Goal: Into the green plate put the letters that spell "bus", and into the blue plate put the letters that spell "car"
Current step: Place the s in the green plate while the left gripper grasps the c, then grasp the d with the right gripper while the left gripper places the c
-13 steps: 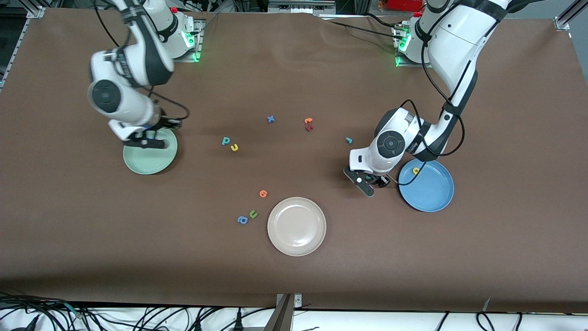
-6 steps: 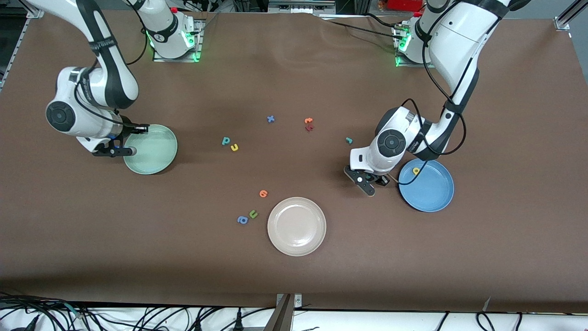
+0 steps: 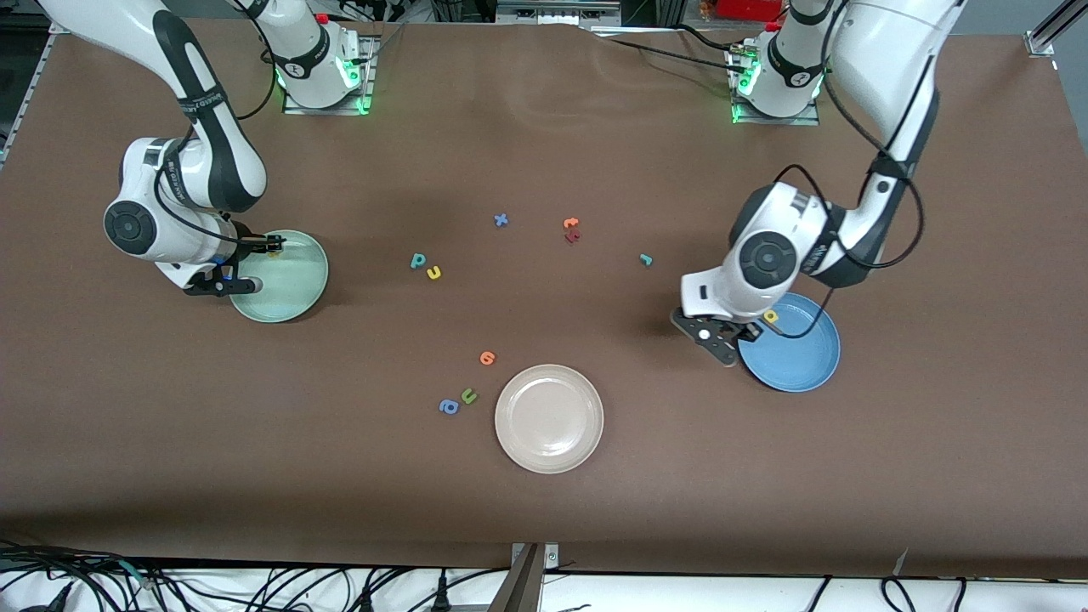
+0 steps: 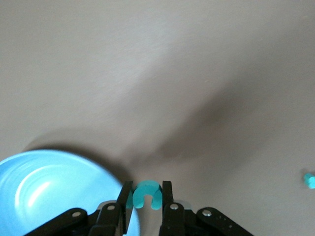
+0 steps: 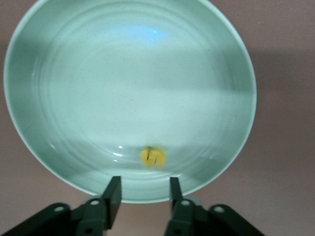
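Observation:
My left gripper (image 3: 746, 335) (image 4: 146, 189) is shut on the teal c (image 4: 146, 194) and hangs over the rim of the blue plate (image 3: 799, 361) (image 4: 44, 191), where the yellow a (image 3: 770, 316) lies. My right gripper (image 3: 255, 265) (image 5: 142, 189) stands open over the edge of the green plate (image 3: 293, 289) (image 5: 128, 78), with nothing between its fingers. A yellow s (image 3: 274, 252) (image 5: 153, 157) lies in that plate near the rim. On the table's middle, the teal b (image 3: 417, 261) and yellow u (image 3: 433, 273) sit side by side. The teal r (image 3: 645, 259) (image 4: 310, 180) lies nearer the left arm's end.
A beige-white plate (image 3: 548, 446) sits nearest the front camera. Loose letters are scattered around: a blue x (image 3: 501, 220), orange and dark red letters (image 3: 571, 224), an orange letter (image 3: 487, 358), a green u (image 3: 468, 395) and a blue a (image 3: 448, 407).
My left gripper shut on the teal c and carried it toward the blue plate. My right gripper swung to the green plate's edge and opened; the yellow s now lies in the plate.

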Robot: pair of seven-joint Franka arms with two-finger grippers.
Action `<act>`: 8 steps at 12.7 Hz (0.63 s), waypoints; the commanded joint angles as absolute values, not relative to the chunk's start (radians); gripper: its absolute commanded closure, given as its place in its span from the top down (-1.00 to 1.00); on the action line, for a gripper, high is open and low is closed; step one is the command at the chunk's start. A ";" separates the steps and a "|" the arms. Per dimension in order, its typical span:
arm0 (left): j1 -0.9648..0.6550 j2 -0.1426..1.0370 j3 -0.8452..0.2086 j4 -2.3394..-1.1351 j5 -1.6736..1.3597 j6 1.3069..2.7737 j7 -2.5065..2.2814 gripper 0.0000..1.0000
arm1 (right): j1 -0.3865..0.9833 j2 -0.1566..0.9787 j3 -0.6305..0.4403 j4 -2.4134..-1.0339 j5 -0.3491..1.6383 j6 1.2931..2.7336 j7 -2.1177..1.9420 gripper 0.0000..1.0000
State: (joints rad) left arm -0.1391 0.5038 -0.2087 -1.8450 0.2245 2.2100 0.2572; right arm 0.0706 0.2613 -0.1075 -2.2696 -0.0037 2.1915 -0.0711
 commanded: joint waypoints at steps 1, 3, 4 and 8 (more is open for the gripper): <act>-0.083 0.497 -0.215 -1.852 0.258 2.198 0.330 -0.67 | 0.077 0.177 -0.085 -2.250 0.008 2.078 0.009 0.99; -0.064 0.500 -0.215 -1.850 0.261 2.206 0.386 -0.67 | 0.077 0.160 -0.002 -2.183 0.011 1.985 0.128 0.98; -0.049 0.503 -0.215 -1.848 0.261 2.220 0.415 -0.67 | 0.077 0.160 0.053 -2.157 0.026 1.965 0.220 0.97; -0.029 0.515 -0.215 -1.844 0.261 2.243 0.471 1.00 | 0.081 0.199 0.245 -2.141 0.072 2.072 0.559 0.96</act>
State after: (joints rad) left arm -0.0370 0.5113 -0.2064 -1.8484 0.2253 2.2335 0.4541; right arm 0.0878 0.1670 0.2005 -2.1505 0.0496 2.0220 0.4737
